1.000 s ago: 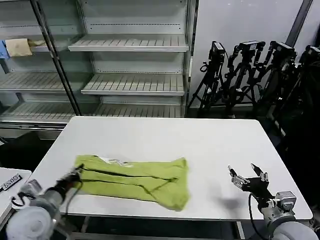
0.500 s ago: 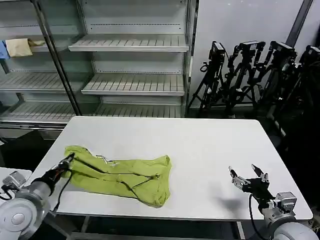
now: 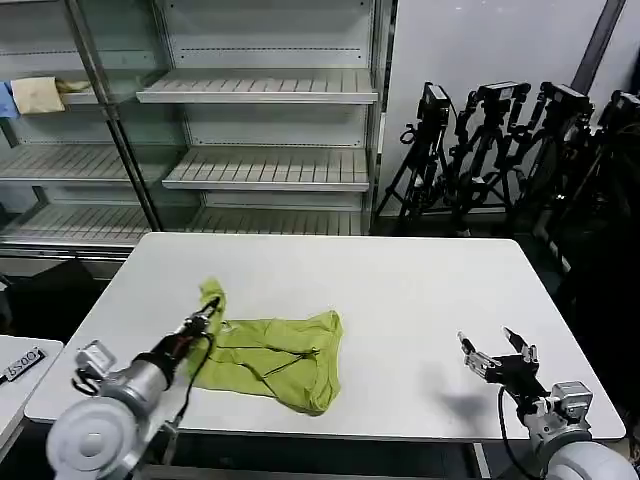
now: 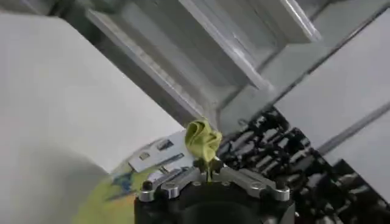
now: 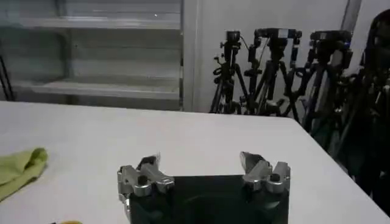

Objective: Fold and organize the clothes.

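Observation:
The clothes are one lime T-shirt [image 3: 275, 362], bunched on the front left of the white table [image 3: 400, 290]. My left gripper [image 3: 204, 318] is shut on the shirt's left edge and holds it raised above the table, with a tuft of fabric [image 3: 211, 294] standing up past the fingers. In the left wrist view the same gripper [image 4: 208, 168] pinches a lime fold [image 4: 203, 139], and a white printed patch [image 4: 157, 156] shows behind it. My right gripper [image 3: 497, 352] hovers open and empty over the table's front right; in its wrist view [image 5: 201, 163] a lime corner of the shirt [image 5: 21, 166] lies far off.
Metal shelving [image 3: 265, 130] stands behind the table, with a cream cloth [image 3: 38, 94] on a left shelf. Black tripods [image 3: 500, 140] crowd the back right. A small side surface with a label [image 3: 20, 365] sits at the far left.
My left gripper has lifted the shirt's left edge off the table and carried it to the right, over the shirt. The shirt is more bunched. The right arm has not moved.

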`<action>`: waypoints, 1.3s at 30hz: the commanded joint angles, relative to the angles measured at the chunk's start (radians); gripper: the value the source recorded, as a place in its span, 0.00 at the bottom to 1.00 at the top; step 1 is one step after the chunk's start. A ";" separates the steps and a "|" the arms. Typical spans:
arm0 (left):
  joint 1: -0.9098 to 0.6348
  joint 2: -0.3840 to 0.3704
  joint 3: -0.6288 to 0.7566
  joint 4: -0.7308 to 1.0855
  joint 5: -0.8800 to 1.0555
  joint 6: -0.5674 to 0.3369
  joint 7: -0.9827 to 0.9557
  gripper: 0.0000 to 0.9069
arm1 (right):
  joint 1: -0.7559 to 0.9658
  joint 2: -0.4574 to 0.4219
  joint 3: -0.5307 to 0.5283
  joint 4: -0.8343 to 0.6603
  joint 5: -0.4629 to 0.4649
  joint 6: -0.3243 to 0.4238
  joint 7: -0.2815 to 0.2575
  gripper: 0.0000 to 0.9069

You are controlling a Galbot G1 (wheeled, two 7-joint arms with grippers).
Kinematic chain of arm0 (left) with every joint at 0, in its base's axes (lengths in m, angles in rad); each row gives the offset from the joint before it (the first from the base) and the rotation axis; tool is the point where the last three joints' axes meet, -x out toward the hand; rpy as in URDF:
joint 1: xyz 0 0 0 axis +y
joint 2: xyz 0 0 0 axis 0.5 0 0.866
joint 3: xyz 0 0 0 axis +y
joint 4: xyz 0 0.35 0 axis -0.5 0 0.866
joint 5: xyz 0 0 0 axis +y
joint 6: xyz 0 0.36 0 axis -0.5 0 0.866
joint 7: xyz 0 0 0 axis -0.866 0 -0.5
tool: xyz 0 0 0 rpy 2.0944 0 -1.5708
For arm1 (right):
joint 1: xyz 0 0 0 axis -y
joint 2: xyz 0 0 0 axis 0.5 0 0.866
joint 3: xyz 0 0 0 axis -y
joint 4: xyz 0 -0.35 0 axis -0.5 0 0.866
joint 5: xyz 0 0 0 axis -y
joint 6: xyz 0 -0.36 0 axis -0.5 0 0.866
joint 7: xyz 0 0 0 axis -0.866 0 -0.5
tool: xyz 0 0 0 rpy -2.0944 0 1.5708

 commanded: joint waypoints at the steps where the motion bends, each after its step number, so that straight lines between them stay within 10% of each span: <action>1: -0.099 -0.111 0.272 0.050 0.159 -0.005 -0.008 0.04 | 0.014 -0.004 -0.004 -0.013 0.005 0.000 0.000 1.00; 16: -0.153 -0.124 0.442 0.129 0.248 0.025 0.004 0.07 | 0.050 -0.015 -0.022 -0.036 0.013 0.000 0.001 1.00; 18: -0.160 -0.123 0.451 0.135 0.250 0.033 0.006 0.30 | 0.053 -0.014 -0.024 -0.038 0.014 0.000 0.001 1.00; 20: -0.173 -0.129 0.458 0.145 0.252 0.041 0.009 0.91 | 0.057 -0.013 -0.028 -0.040 0.013 0.000 0.001 1.00; 21: -0.174 -0.131 0.459 0.149 0.252 0.042 0.011 1.00 | 0.059 -0.013 -0.030 -0.040 0.013 0.000 0.001 1.00; 39: -0.098 -0.022 0.265 0.051 0.267 0.031 0.049 1.00 | 0.086 -0.009 -0.049 -0.045 0.012 0.000 0.002 1.00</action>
